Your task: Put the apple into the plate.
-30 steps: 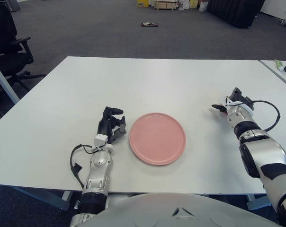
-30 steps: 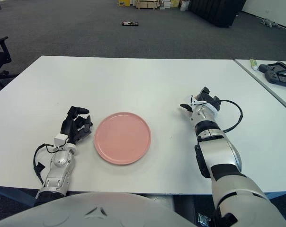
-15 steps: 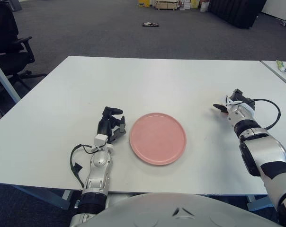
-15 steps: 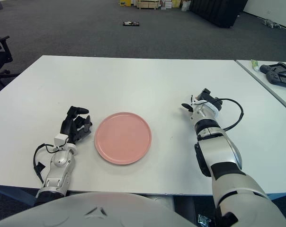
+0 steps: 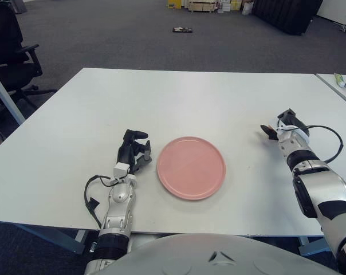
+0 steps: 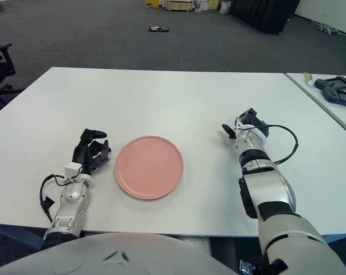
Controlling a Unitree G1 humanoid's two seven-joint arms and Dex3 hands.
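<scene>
- You are looking down at a wide white rectangular table (image 5: 179,97), which is filling most of both views, with grey carpeted floor (image 5: 133,40) lying beyond its far edge.
- A round, flat pink plate (image 5: 191,167) is sitting near the table's front edge, roughly at the centre, and nothing is lying on it.
- Your right hand (image 5: 283,126), white with dark fingers, is showing well to the right of the plate, with a black cable (image 5: 327,143) looping beside its wrist. Its fingers are half closed and still closing, but you cannot tell whether they are holding anything.
- Your left hand (image 5: 133,153), black-fingered, is showing just beside the plate's left rim, its fingers curling inward around nothing.
- The apple named in the task is only partly showing, as a reddish shape between the fingers of your right hand.
</scene>
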